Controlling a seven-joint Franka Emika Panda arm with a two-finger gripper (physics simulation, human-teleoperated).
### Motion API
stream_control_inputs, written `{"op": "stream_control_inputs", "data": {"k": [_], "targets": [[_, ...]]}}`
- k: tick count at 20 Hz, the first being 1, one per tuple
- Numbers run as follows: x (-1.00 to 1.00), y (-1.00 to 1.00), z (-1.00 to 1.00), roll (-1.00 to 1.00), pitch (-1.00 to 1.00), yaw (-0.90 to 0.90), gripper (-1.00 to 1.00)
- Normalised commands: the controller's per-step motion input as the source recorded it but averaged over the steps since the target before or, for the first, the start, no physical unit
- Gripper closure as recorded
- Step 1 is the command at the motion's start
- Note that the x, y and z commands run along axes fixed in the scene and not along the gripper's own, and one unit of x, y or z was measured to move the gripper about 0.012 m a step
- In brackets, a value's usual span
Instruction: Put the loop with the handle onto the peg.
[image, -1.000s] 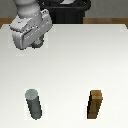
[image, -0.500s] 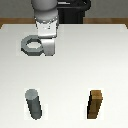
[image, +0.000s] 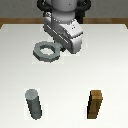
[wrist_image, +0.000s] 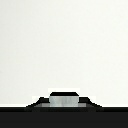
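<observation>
progress: early, transport pending | gripper (image: 61, 48) clasps the loop with the handle (image: 46, 50) by its tab | loop well behind the peg (image: 33, 103), not yet over it | remaining: carry, align, lower

Arm low at exterior view's middle, gripper (image: 59, 48) with jaws clamped on the loop's handle (image: 56, 49).

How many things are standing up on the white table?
2. The dark gray peg stands near the front on the exterior view's left, and the brown wooden block stands on the exterior view's right. None seem hidden.
</observation>
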Motion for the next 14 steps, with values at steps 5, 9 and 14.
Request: {"op": "stream_control_inputs", "data": {"k": [5,9,14], "targets": [[0.00,-1.00,0.00,0.00,0.00,0.00,1.00],[0.00,-0.75,0.00,0.00,0.00,0.00,1.00],[0.00,0.40,0.20,0.00,0.00,0.00,1.00]]}}
